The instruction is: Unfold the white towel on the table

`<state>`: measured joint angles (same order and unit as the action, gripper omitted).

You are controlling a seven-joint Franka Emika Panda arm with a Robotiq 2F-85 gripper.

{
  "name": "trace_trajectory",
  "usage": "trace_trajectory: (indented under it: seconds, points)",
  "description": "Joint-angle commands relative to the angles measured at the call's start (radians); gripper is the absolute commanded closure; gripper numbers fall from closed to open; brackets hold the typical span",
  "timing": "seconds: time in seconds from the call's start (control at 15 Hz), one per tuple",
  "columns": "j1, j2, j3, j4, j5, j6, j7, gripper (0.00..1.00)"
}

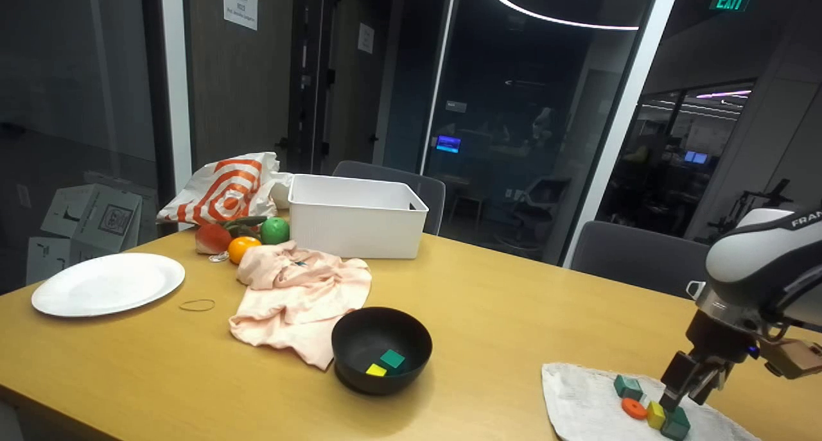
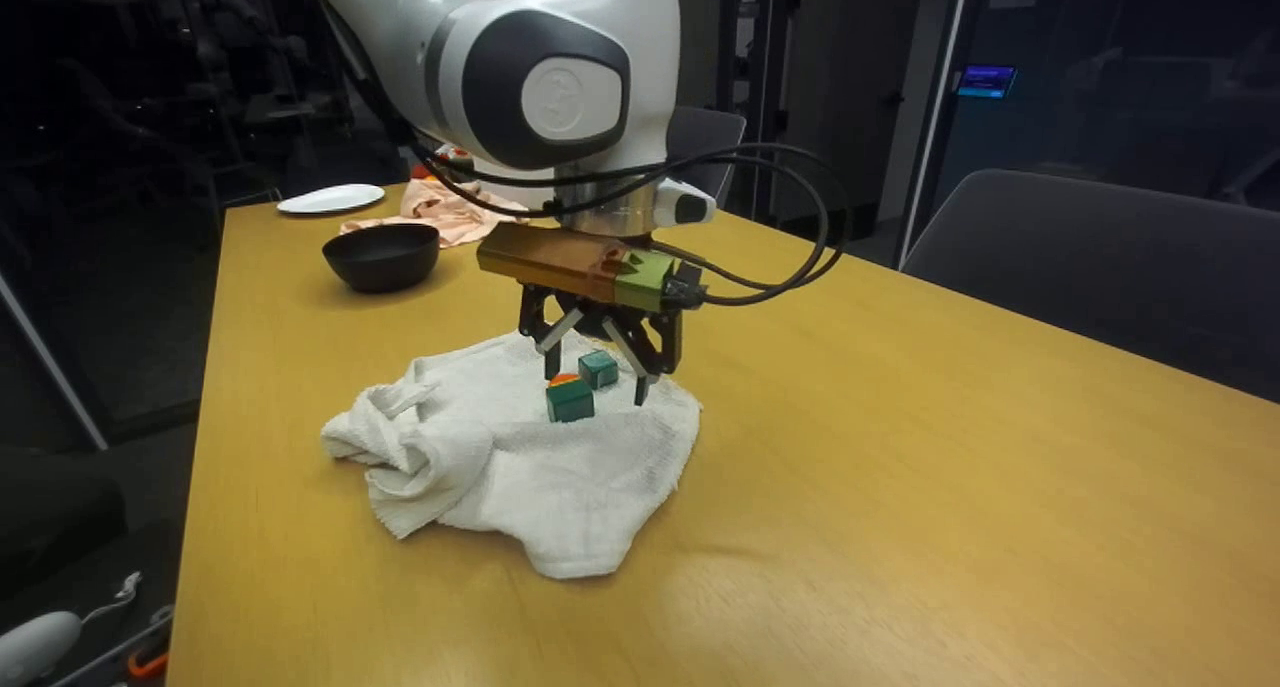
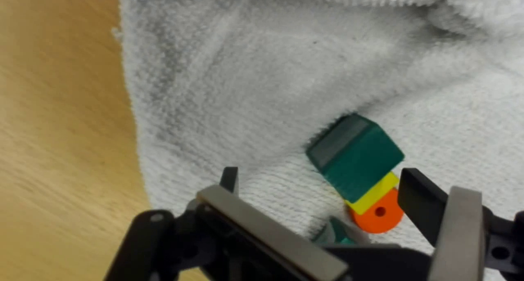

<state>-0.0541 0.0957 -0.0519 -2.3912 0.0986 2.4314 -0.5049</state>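
The white towel [image 1: 578, 396] lies on the table; it also shows in an exterior view [image 2: 580, 497] and the wrist view [image 3: 245, 88]. One side is bunched in folds, the rest fairly flat. On it sit a green block [image 3: 360, 158], a yellow block [image 3: 374, 193] and an orange disc [image 3: 378, 212] close together. A second green block [image 2: 598, 369] sits slightly apart, partly hidden by my gripper in the wrist view. My gripper [image 2: 597, 385] is open and empty, pointing down low over the blocks. Its fingers [image 3: 319, 178] stand apart, with nothing held between them.
A black bowl [image 1: 382, 351] holds a green and a yellow piece. Beyond it lie a pink cloth [image 1: 308, 300], a white bin [image 1: 356, 226], a white plate [image 1: 109, 285], toy produce [image 1: 275, 231] and a plastic bag [image 1: 225, 190]. Chairs stand along the table's edge.
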Motion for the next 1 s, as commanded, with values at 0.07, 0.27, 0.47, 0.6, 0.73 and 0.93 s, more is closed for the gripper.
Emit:
trace_trajectory:
  seconds: [0.07,0.27,0.47,0.6,0.73,0.93]
  points:
    - [-0.017,0.005,-0.013,-0.011,-0.058,0.069,0.172,0.00]
    - [-0.027,0.026,-0.006,0.012,0.030,0.040,0.254,0.00]
    - [-0.022,0.043,-0.007,0.008,0.076,0.115,0.349,0.00]
    - [-0.025,0.049,-0.003,0.019,0.125,0.110,0.387,0.00]
    - [-0.025,0.056,-0.006,0.024,0.140,0.131,0.434,0.00]
    - [-0.022,0.078,-0.008,0.024,0.137,0.172,0.505,0.00]
